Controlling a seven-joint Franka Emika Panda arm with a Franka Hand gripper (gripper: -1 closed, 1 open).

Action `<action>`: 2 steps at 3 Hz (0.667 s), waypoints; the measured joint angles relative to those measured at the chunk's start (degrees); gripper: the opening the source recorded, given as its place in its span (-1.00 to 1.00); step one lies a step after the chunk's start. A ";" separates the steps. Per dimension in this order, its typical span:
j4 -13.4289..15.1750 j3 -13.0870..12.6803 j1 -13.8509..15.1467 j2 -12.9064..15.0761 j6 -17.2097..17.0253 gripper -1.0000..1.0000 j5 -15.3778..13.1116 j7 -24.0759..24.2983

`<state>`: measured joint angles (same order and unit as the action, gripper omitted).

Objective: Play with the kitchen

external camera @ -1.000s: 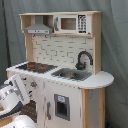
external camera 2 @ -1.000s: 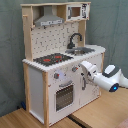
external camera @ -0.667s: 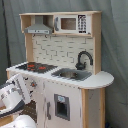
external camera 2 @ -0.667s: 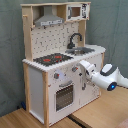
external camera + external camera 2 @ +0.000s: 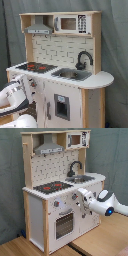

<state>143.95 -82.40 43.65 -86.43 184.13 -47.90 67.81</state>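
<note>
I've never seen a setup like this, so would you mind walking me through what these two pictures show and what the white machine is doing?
Both pictures show one moment, taken by two cameras standing off the machine at different angles. The big white and light-wood object is a toy kitchen, with a black-and-red hob, a black tap over a steel sink, an oven door and a grey hood up top. The white machine is a robot arm. In the second exterior view its claw reaches against the kitchen's front panel, near the knobs; whether it grips anything cannot be made out. In the first exterior view the arm shows at the first exterior view's lower left.
</note>
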 joint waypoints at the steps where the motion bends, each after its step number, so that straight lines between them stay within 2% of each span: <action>1: -1.65 0.03 2.46 -0.01 4.20 1.00 -0.03 -2.92; 2: -2.42 0.88 3.98 -0.03 6.13 1.00 -0.03 -8.36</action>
<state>141.53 -81.53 47.62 -86.46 190.26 -47.93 59.45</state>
